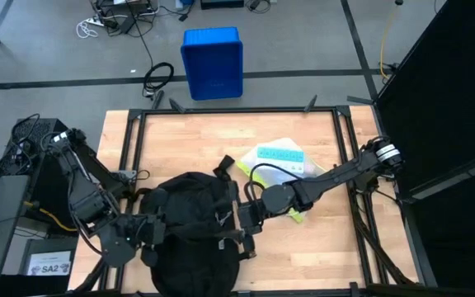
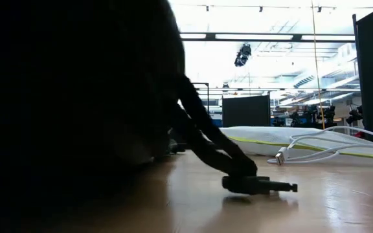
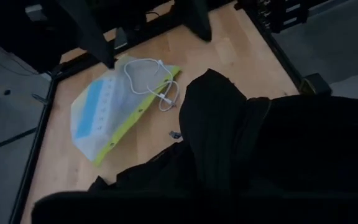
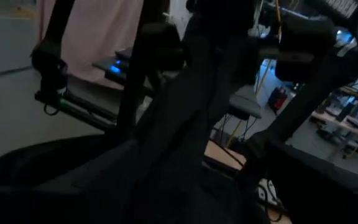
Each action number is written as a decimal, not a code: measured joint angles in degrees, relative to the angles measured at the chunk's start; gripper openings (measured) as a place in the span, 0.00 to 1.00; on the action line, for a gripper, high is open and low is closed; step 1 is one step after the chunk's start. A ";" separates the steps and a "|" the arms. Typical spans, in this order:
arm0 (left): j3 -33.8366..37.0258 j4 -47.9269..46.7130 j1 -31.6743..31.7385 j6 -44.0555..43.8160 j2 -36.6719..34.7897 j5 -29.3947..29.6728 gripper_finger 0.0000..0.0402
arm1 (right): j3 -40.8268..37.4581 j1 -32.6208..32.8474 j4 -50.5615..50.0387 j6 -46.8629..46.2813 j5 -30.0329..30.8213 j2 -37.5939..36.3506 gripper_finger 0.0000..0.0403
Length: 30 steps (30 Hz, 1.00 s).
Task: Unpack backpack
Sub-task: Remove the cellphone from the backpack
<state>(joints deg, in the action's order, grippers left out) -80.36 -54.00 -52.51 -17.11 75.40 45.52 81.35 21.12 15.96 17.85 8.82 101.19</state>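
Overhead, a pale wood-grain tabletop [image 1: 320,239] framed by dark metal rails carries the backpack [image 1: 192,227], a large rounded mass of matte black fabric lying at the near edge, between the two arms. A small white mark shows on its front, and a black strap end projects from its far side. In the low view the backpack fills the left of the picture as a dark bulk, with a strap trailing down onto the wood.

The left tool [image 1: 143,233] is at the backpack's left side; whether it pinches fabric cannot be told. The right tool [image 1: 244,216] is at the backpack's right side, its fingers hard to make out against the black cloth, so its state cannot be told.

Beyond the backpack lies a flat translucent pouch [image 3: 114,106] with yellow-green edging and a light blue panel; a coiled white cable [image 3: 151,78] rests on it. A blue ribbed plastic bin [image 1: 213,62] stands on the grey floor beyond the tabletop.
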 joint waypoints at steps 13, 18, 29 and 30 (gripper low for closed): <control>0.00 0.24 3.85 1.71 1.21 -0.82 0.00 | -0.01 -3.24 -0.04 -5.31 -5.59 0.89 0.78; 0.02 0.21 5.15 1.81 2.52 -1.22 0.00 | -0.01 -1.28 0.24 -1.15 -3.70 0.89 0.76; 0.02 5.46 11.10 3.79 4.44 4.22 0.00 | -0.01 8.99 -4.39 8.22 1.73 0.89 0.62; 0.02 7.50 11.45 5.48 4.44 4.49 0.00 | -0.01 9.01 -5.74 7.03 1.70 0.89 0.60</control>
<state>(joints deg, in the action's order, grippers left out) -80.34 -46.49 -41.07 -11.63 79.83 50.01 81.34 30.13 10.22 24.88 10.52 102.08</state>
